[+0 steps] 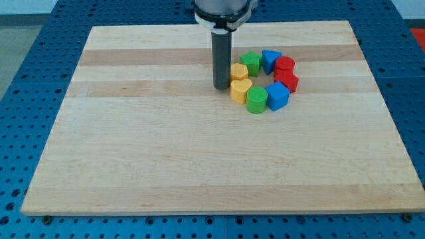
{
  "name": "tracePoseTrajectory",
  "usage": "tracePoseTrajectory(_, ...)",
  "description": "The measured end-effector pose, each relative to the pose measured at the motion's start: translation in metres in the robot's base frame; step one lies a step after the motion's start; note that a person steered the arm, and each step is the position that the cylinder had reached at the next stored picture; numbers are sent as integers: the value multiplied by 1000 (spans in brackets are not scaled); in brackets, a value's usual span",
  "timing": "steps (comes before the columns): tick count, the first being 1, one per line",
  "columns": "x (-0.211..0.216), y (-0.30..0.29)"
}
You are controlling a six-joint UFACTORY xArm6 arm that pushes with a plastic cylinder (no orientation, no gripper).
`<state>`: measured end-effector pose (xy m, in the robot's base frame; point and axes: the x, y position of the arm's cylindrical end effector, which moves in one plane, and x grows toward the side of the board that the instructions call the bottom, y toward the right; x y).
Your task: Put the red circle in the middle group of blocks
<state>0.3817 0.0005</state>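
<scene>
The red circle (285, 65) sits at the right side of a ring of blocks right of the board's centre, touching a red star-like block (288, 81) below it. The ring also holds a blue triangle (270, 59), a green block (251, 62), a yellow block (239, 72), a yellow heart (240, 89), a green cylinder (256, 99) and a blue block (277, 95). My tip (220, 87) rests on the board just left of the two yellow blocks, close to or touching them.
The wooden board (166, 153) lies on a blue perforated table (20, 79). All blocks are in the one ring in the upper middle-right part of the board.
</scene>
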Motion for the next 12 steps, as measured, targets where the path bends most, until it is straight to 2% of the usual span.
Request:
tracePoseTrajectory(3, -4, -28)
tracePoseTrajectory(4, -18, -42)
tracePoseTrajectory(6, -76, -41)
tracePoseTrajectory(8, -110, 16)
tracePoseTrajectory(9, -112, 49)
tracePoseTrajectory(12, -88, 129)
